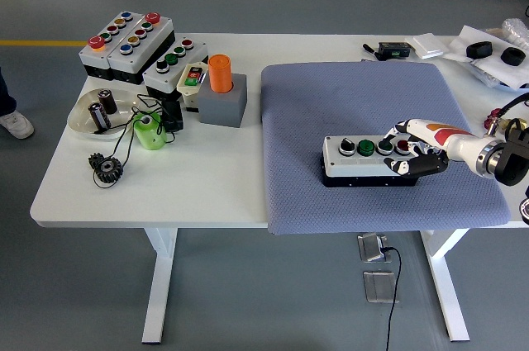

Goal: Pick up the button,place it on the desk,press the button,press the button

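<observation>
Button box [368, 160] sits placed on the grey mat [364, 103], centre-right; right hand [415, 150] curls around its right end, pressing apparently underway.

No text or label (on any box) is legible here.

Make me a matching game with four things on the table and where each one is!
Things:
1. button box
2. orange cylinder
3. black gear
4. right hand

Places:
A. in the grey block
B. at the box's right end
C. on the blue mat
D. on bare table, front left

Pairs: 1-C, 2-A, 3-D, 4-B
</observation>
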